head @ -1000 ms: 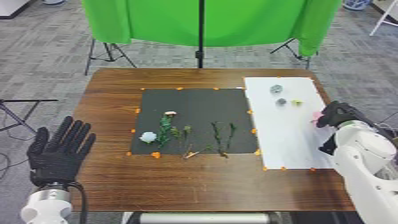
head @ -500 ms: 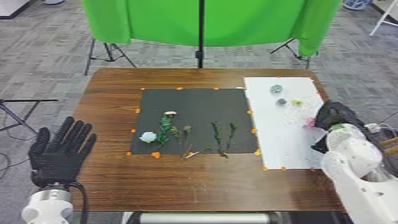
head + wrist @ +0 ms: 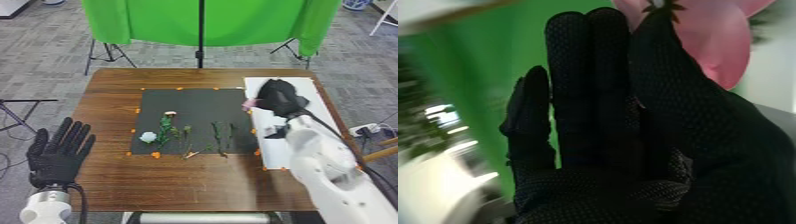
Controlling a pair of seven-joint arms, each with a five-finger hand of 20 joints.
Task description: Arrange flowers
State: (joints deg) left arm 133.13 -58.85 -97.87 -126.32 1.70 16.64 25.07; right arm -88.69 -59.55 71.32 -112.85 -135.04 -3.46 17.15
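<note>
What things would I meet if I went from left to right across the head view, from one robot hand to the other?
Left robot hand → white flower → leafy green stem → thin green stem → another thin green stem → pink flower → right robot hand.

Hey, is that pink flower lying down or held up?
Held up: the black-gloved right hand pinches the pink flower at its green base.
</note>
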